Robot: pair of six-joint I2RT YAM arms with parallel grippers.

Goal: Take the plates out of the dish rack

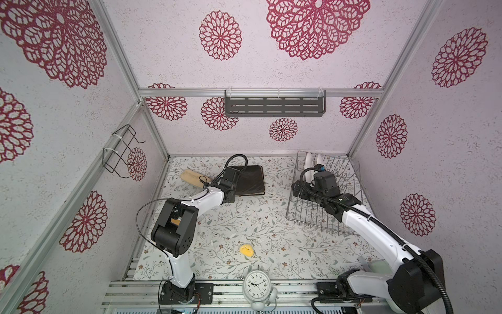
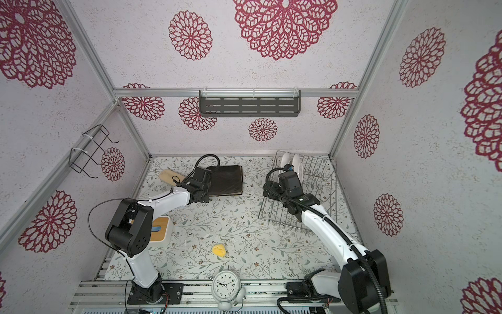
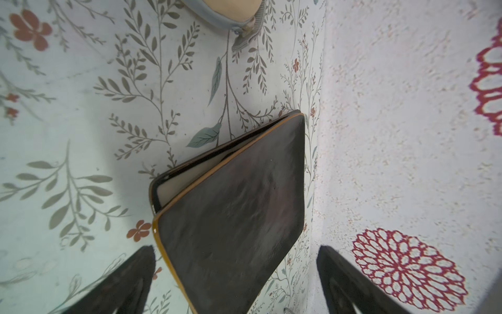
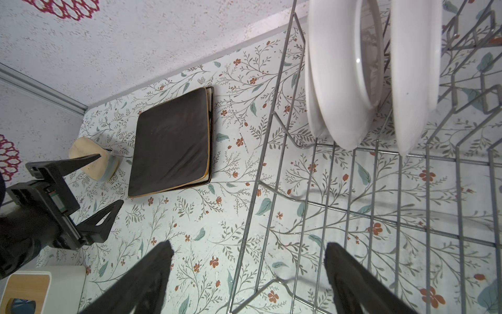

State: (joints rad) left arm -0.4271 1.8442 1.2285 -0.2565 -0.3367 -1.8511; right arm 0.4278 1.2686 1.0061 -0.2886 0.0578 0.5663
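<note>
Two round plates stand edgewise at the far end of the dish rack, ahead of the right tool; its jaws gape empty; left tool, also released, lies outside the rack.

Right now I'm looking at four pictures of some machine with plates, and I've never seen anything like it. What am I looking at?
Two white robot arms stand at a flowered table, each ending in a two-fingered pincer. Two pictures look down from above; two come from cameras on the arms' wrists. The left pincer is open near two stacked square plates. The right pincer is open at the wire rack, where two round plates stand upright. Neither holds anything. A yellow lump lies on the table; a clock stands at its front edge.
</note>
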